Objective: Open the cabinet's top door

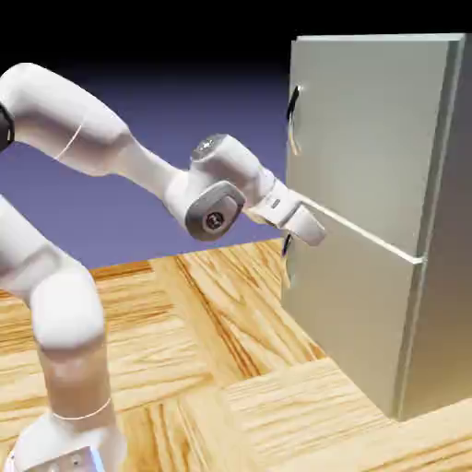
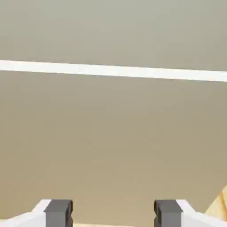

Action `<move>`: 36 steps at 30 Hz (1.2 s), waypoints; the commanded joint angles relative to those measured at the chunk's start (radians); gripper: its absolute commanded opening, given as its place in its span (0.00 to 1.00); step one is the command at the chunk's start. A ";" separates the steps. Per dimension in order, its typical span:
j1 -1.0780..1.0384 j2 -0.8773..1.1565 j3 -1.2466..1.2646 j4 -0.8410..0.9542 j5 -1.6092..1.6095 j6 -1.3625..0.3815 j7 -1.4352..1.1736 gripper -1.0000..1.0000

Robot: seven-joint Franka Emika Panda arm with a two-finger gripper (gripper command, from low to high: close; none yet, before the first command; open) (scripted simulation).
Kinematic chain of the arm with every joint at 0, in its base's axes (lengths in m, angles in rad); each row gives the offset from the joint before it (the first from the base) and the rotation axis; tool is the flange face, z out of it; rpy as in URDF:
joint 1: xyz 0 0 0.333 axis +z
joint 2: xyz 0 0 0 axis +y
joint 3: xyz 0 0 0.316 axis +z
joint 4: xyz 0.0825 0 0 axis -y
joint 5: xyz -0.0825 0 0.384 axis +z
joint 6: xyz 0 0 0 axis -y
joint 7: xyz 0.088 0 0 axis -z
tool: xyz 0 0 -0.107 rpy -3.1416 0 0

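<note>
While reaching toward the cabinet [image 1: 355,304] near the white seam [image 1: 364,228] under the top door [image 1: 369,138], holds the fingers [image 2: 58,213] wide apart, away from the upper handle [image 1: 291,121].

Your two views: one wide, one close on the cabinet

Your exterior view looks slightly down from beside the arm [image 1: 217,189], taking in the cabinet [image 1: 369,184] obliquely; your hand view faces its doors up close, along the fingers [image 2: 58,213]. Both share the pale seam [image 2: 113,71] between upper and lower doors and some wood-patterned floor [image 1: 194,341].
</note>
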 commanded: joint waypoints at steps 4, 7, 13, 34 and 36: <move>-0.082 -0.037 0.108 0.064 0.174 0.018 0.157 0.50; -0.144 -0.065 0.188 0.113 0.305 0.032 0.275 0.50; -0.267 -0.120 0.350 0.210 0.566 0.059 0.511 0.50; -0.697 -0.314 0.914 0.548 1.479 0.154 1.337 0.50; -0.738 -0.332 0.968 0.580 1.566 0.163 1.415 0.50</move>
